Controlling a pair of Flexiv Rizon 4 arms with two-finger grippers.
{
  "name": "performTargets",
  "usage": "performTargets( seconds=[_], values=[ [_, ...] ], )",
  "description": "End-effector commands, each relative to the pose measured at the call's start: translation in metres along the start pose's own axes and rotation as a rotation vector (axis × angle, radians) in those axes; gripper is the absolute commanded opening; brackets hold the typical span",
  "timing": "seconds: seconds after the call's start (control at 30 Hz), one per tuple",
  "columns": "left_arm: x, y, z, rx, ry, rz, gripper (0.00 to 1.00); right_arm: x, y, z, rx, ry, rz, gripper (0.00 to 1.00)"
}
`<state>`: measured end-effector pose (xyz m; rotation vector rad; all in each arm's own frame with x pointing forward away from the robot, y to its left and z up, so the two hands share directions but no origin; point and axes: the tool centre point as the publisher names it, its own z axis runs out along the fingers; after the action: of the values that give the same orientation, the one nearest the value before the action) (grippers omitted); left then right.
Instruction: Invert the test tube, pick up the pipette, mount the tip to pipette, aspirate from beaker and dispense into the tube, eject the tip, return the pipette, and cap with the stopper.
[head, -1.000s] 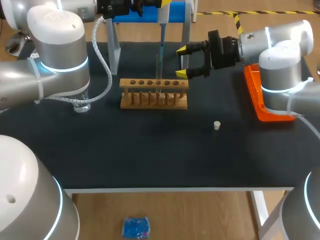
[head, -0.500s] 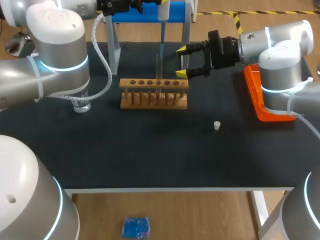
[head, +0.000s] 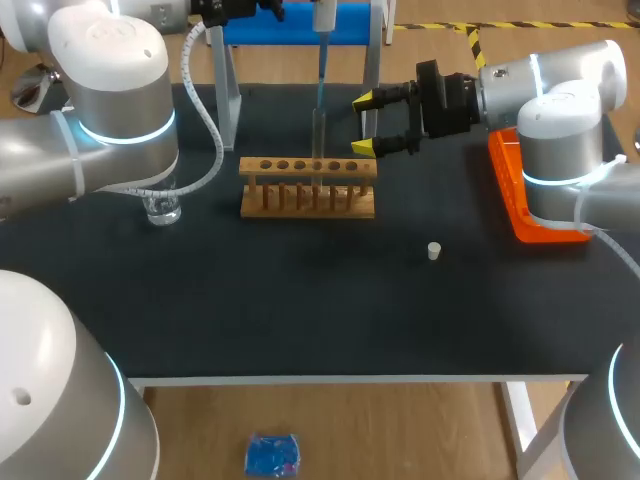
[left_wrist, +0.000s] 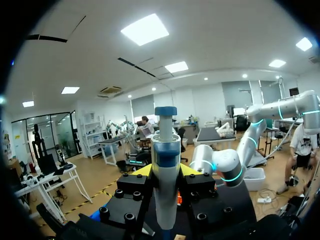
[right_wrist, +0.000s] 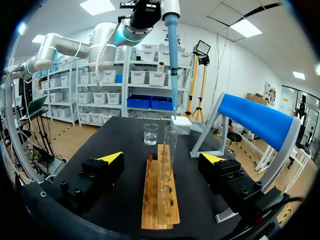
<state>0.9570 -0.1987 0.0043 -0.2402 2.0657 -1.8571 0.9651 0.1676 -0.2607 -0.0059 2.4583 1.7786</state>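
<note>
A clear test tube (head: 317, 140) stands upright in the wooden rack (head: 308, 187). My left gripper (left_wrist: 166, 172) is shut on the white and blue pipette (left_wrist: 165, 165), which hangs high over the tube. Its blue tip (head: 321, 90) ends just above the tube's mouth (right_wrist: 170, 128). My right gripper (head: 365, 125) stands open just right of the tube and holds nothing. In the right wrist view the tube (right_wrist: 168, 150) is ahead of the open fingers (right_wrist: 111, 156). The glass beaker (head: 162, 208) sits left of the rack, under my left arm. A small white stopper (head: 434, 251) lies on the mat right of the rack.
An orange tray (head: 530, 200) lies at the right edge under my right arm. A grey stand with a blue top (head: 372, 50) rises behind the rack. A white box (right_wrist: 181, 125) sits beyond the rack, near the beaker (right_wrist: 150, 134).
My left gripper has lifted the pipette, so its tip has risen out of the tube. The right gripper has stayed where it was.
</note>
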Motion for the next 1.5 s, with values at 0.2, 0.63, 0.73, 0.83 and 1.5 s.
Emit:
performTargets(
  seconds=[0.2, 0.63, 0.73, 0.83, 1.5],
  values=[
    [0.006, -0.009, -0.023, 0.021, -0.061, 0.027, 0.00, 0.000, 0.000, 0.000, 0.001, 0.001, -0.001, 1.00],
    [0.027, 0.003, -0.088, -0.027, -0.079, -0.031, 0.00, 0.000, 0.000, 0.000, 0.001, 0.001, -0.001, 1.00],
    [0.040, 0.013, -0.096, -0.055, -0.067, -0.070, 0.00, 0.000, 0.000, 0.000, 0.001, 0.001, -0.001, 1.00],
    [0.054, 0.024, -0.103, -0.064, -0.071, -0.094, 0.00, 0.000, 0.000, 0.000, 0.001, 0.001, -0.001, 1.00],
    [0.123, 0.071, -0.079, 0.019, 0.167, -0.022, 0.00, 0.000, 0.000, 0.000, 0.001, 0.001, -0.001, 1.00]
  ],
)
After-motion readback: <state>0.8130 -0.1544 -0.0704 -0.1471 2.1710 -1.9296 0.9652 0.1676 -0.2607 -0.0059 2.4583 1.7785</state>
